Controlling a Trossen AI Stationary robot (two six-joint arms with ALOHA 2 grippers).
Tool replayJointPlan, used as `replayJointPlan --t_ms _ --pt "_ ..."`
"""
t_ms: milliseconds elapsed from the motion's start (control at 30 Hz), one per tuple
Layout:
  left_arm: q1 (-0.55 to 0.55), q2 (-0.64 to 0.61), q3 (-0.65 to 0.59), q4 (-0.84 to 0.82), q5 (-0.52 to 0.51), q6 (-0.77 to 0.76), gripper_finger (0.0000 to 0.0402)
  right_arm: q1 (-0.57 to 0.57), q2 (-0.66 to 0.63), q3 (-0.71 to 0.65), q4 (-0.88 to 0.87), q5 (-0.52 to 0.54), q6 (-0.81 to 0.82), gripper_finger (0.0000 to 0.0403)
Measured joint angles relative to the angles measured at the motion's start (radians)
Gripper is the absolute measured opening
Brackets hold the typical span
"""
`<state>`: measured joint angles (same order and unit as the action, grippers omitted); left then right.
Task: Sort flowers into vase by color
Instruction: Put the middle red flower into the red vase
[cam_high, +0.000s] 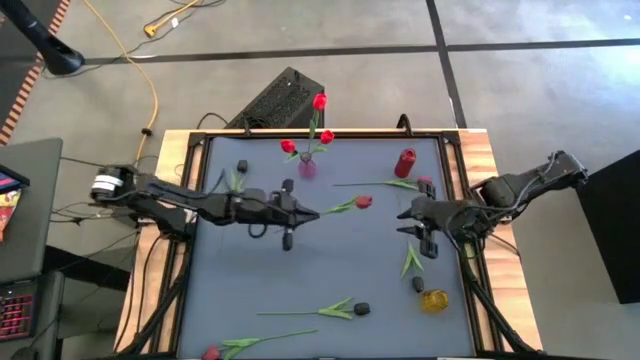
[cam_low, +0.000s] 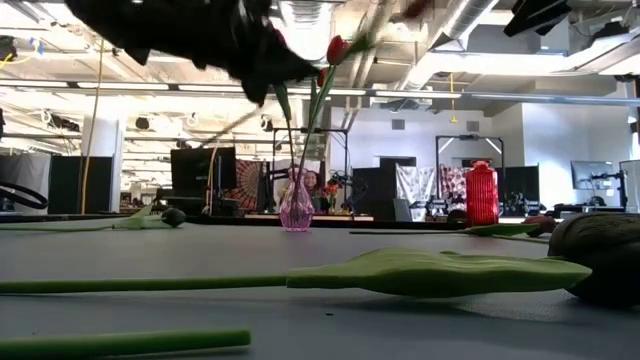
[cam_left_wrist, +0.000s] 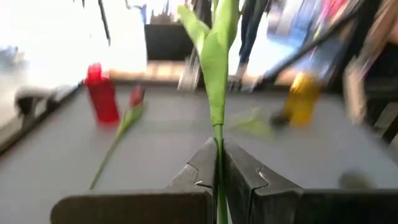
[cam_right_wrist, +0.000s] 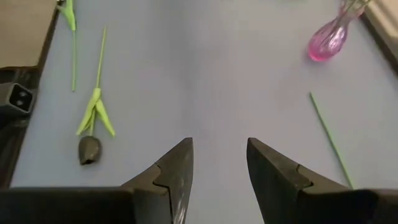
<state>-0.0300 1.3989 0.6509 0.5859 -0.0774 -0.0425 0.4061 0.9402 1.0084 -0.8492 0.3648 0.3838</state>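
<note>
My left gripper (cam_high: 303, 213) is over the middle of the table, shut on a red tulip (cam_high: 363, 202) whose green stem and leaves (cam_left_wrist: 214, 53) reach out toward the table's right. My right gripper (cam_high: 405, 214) hovers open at the table's right, facing it, with its fingers (cam_right_wrist: 180, 168) empty. A pink vase (cam_high: 308, 167) at the far middle holds three red tulips (cam_high: 319, 101). A red vase (cam_high: 405, 162) stands far right and a yellow vase (cam_high: 434, 300) near right. Other tulips lie flat on the mat: a maroon one (cam_high: 425, 183) and black ones (cam_high: 362, 308), (cam_high: 418, 285), (cam_high: 241, 167). My left gripper pinches the red tulip's thin green stem (cam_left_wrist: 219, 163) below its leaves, between the two shut fingers (cam_left_wrist: 202, 165). The fingers come level from the table's left and the stem runs on forward along them. The tulip is lifted clear of the mat, its head toward the right.
Another tulip with a maroon head (cam_high: 211, 353) lies at the near edge. Long stems (cam_low: 150, 283) lie across the near mat. A raised frame (cam_high: 190, 150) borders the grey mat. A black box (cam_high: 280, 100) and cables sit beyond the far edge. The mat between the two grippers is bare.
</note>
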Motion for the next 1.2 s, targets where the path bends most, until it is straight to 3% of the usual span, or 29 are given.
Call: replayJointPlan --t_ms 133,200,267,433,600,800,933,1200 --pt "0.000 -0.053 -0.068 0.191 0.052 0.022 0.0000 0.017 -0.007 -0.054 0.077 0.078 -0.056 0.0175" --pt "0.000 -0.053 -0.083 0.291 0.077 0.023 0.0000 -0.008 -0.012 -0.113 0.228 0.127 -0.118 0.0175" --pt "0.000 -0.041 -0.086 0.382 0.100 0.027 0.0000 -0.058 -0.014 -0.186 0.438 0.110 -0.205 0.0175" --pt "0.000 0.020 -0.086 0.604 0.125 0.018 0.0000 -0.210 0.055 -0.332 0.987 -0.158 -0.351 0.0175" --pt "0.000 0.076 -0.084 0.787 0.123 -0.021 0.0000 -0.333 0.208 -0.347 1.231 -0.346 -0.370 0.0175" --pt "0.000 0.140 -0.057 0.829 0.077 -0.032 0.0000 -0.410 0.378 -0.347 1.561 -0.452 -0.376 0.0175" --pt "0.001 0.184 -0.022 0.825 0.072 -0.032 0.0000 -0.446 0.443 -0.316 1.617 -0.545 -0.335 0.0175" --pt "0.022 0.193 0.002 0.808 0.069 -0.033 0.0000 -0.454 0.540 -0.226 1.612 -0.629 -0.331 0.0175"
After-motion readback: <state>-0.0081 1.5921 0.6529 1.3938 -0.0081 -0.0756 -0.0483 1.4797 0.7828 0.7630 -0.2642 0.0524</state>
